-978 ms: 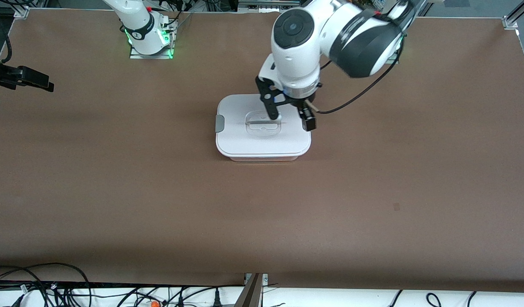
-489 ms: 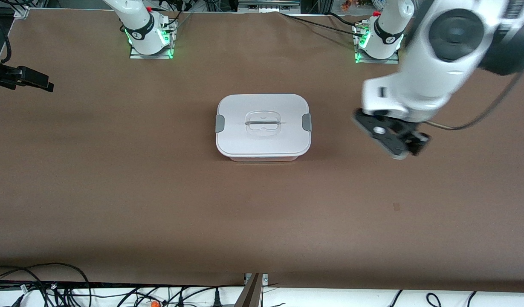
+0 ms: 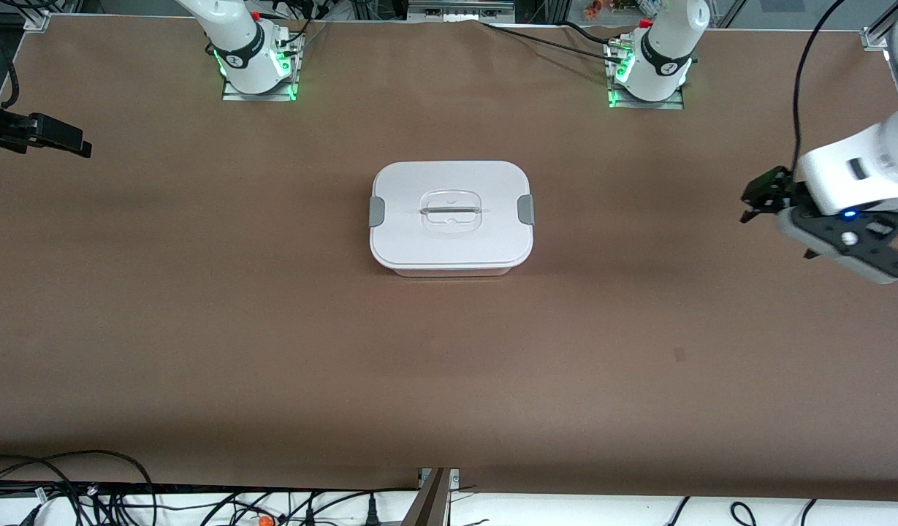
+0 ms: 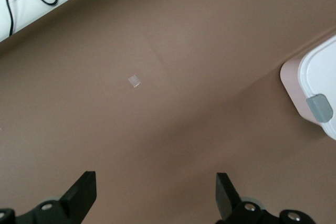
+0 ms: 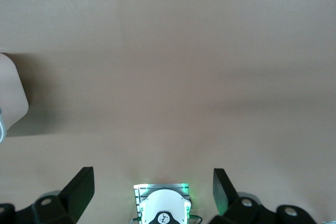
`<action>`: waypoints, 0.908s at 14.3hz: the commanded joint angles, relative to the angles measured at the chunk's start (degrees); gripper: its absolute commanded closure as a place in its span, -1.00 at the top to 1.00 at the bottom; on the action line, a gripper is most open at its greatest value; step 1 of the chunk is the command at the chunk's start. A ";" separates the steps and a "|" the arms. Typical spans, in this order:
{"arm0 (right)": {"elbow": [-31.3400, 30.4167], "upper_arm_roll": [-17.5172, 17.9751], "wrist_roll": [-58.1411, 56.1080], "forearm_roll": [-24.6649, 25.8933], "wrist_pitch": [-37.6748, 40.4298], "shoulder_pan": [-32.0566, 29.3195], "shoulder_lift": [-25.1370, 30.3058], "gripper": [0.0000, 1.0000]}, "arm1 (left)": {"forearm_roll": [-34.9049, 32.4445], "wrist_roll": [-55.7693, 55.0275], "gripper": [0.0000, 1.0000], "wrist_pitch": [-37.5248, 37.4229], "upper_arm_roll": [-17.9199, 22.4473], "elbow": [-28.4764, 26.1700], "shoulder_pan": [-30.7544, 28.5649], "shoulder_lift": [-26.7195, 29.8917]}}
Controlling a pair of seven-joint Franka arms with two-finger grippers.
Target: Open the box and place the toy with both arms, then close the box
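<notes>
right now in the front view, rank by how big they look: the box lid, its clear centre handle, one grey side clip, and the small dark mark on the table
1. Box lid, by far the largest.
2. Clear centre handle, recessed in the lid's middle.
3. Grey side clip; the two clips look alike.
4. Small dark mark on the table, nearer the front camera, the smallest.

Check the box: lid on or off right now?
On. The white lid sits flush over the box, a grey clip at each end; neither gripper touches it. Whether the clips are latched, cannot tell.

Smooth white plastic lid [image 3: 451, 213] with grey clips — translucent pink box [image 4: 295, 88] — on the matt brown table [image 3: 273, 329].
</notes>
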State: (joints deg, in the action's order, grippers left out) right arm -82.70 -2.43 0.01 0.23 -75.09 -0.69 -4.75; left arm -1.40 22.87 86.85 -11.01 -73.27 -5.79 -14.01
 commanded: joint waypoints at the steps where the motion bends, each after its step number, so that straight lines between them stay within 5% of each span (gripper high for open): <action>1: 0.17 -0.21 -0.62 -0.93 -0.14 -0.19 0.18 1.00 | 4.74 -4.12 1.00 7.27 8.78 -19.50 3.57 12.76; 3: 0.17 -0.21 -0.62 -0.93 -0.14 -0.19 0.18 1.00 | 4.74 -16.74 1.00 7.28 14.68 -22.61 9.11 15.15; 5: 0.17 -0.21 -0.62 -0.93 -0.14 -0.10 0.18 1.00 | 4.04 -24.96 1.00 7.28 14.79 -23.84 10.00 16.99; 8: 0.17 -0.21 -0.62 -0.93 -0.14 -0.19 0.18 1.00 | -1.65 -24.10 1.00 7.37 14.53 -23.58 12.64 17.09; 13: 0.17 -0.29 -0.62 -0.93 -0.14 -0.19 0.18 1.00 | -0.71 -23.22 1.00 7.37 14.09 -23.41 11.94 16.83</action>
State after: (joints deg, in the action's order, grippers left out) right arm -82.70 -2.47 0.01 0.22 -75.09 -0.69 -4.76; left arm -1.15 -0.44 93.35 3.06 -95.54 5.82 1.71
